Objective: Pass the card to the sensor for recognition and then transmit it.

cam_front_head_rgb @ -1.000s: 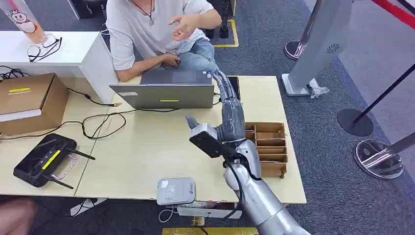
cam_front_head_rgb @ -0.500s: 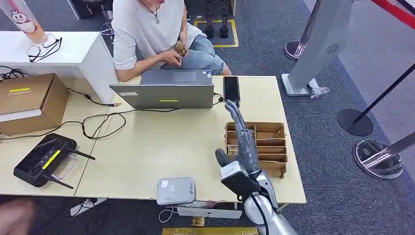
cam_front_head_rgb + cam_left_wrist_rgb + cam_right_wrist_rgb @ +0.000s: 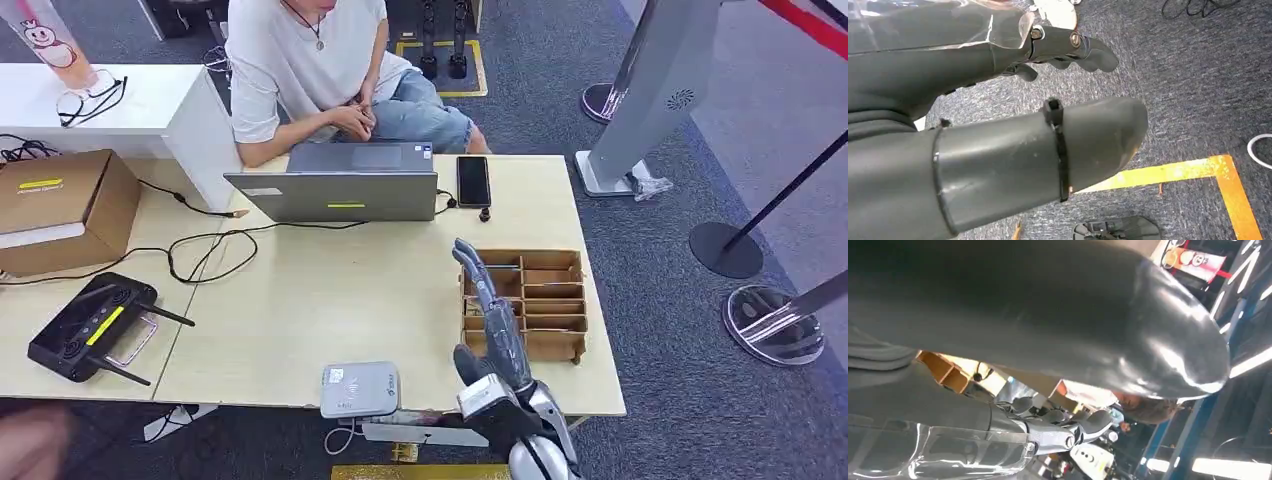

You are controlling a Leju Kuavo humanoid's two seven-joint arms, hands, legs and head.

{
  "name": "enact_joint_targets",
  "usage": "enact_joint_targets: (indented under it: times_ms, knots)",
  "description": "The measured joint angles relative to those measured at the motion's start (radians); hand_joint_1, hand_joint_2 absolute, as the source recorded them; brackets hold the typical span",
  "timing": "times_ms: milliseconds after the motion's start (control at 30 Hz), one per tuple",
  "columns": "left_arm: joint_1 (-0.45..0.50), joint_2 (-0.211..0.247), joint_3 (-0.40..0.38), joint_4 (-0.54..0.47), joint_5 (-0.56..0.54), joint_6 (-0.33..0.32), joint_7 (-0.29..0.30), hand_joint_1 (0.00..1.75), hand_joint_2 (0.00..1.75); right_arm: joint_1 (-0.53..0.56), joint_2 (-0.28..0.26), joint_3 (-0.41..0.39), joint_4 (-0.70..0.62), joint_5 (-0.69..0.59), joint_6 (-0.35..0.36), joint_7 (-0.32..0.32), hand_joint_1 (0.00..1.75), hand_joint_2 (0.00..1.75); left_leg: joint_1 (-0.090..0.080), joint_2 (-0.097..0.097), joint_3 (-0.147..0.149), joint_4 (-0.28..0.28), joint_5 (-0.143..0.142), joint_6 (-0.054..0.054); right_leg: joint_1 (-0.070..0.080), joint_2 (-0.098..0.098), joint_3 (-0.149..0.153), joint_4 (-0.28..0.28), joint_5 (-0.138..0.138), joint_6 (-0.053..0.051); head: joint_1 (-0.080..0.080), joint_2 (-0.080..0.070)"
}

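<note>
right hand (image 3: pixel 497 335) has pulled back from the person at 12 o'clock to the divider box (image 3: pixel 545 300) at 4 o'clock on the counter (image 3: pixel 330 290), fingers (image 3: pixel 478 272) straight, apart, empty, so looks like the card's delivered; can't spot it now

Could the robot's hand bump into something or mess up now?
Maybe. The right hand hangs stretched out over the edge of the brown divided box, so going down carelessly could knock or tip that box. The hand looks empty, and I can't see any card in the box slots, so it might grab nothing. The white card reader sits right at the table edge, where a swinging arm could push it off.
</note>
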Motion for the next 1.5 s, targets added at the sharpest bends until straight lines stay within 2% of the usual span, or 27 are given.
enact_joint_targets:
  times_ms: [67, 300, 833, 1400, 1500]
  knots:
    - [0.005, 0.001, 0.0, 0.0, 0.009, 0.006, -0.005, 0.0, 0.0, 0.048, -0.008, 0.016, -0.05, -0.016, 0.021, 0.006, 0.0, 0.0, 0.0, 0.0, 0.0, 0.0, 0.0, 0.0, 0.0, 0.0, 0.0, 0.0, 0.0, 0.0, 0.0, 0.0]
    - [0.012, 0.002, 0.0, 0.0, 0.022, 0.01, -0.011, 0.0, 0.0, 0.07, -0.008, 0.023, -0.078, -0.011, 0.051, 0.009, 0.0, 0.0, 0.0, 0.0, 0.0, 0.0, 0.0, 0.0, 0.0, 0.0, 0.0, 0.0, 0.0, 0.0, 0.0, 0.0]
    - [0.014, 0.016, 0.001, 0.0, 0.04, 0.0, 0.0, 0.0, 0.0, 0.073, -0.004, 0.024, -0.085, 0.047, 0.073, 0.026, 0.0, 0.0, 0.0, 0.0, 0.0, 0.0, 0.0, 0.0, 0.0, 0.0, 0.0, 0.0, 0.0, 0.0, 0.0, 0.0]
    - [0.013, 0.016, 0.001, 0.0, 0.031, 0.0, 0.001, 0.0, 0.0, 0.087, -0.003, 0.022, -0.098, 0.096, 0.053, 0.031, 0.0, 0.0, 0.0, 0.0, 0.0, 0.0, 0.0, 0.0, 0.0, 0.0, 0.0, 0.0, 0.0, 0.0, 0.0, 0.0]
    - [0.014, 0.016, 0.003, 0.0, 0.054, 0.006, -0.006, 0.0, 0.0, 0.082, -0.003, 0.022, -0.098, 0.096, 0.075, 0.036, 0.0, 0.0, 0.0, 0.0, -0.001, 0.0, 0.0, 0.0, 0.0, 0.0, 0.0, 0.0, 0.0, 0.0, 0.0, 0.0]
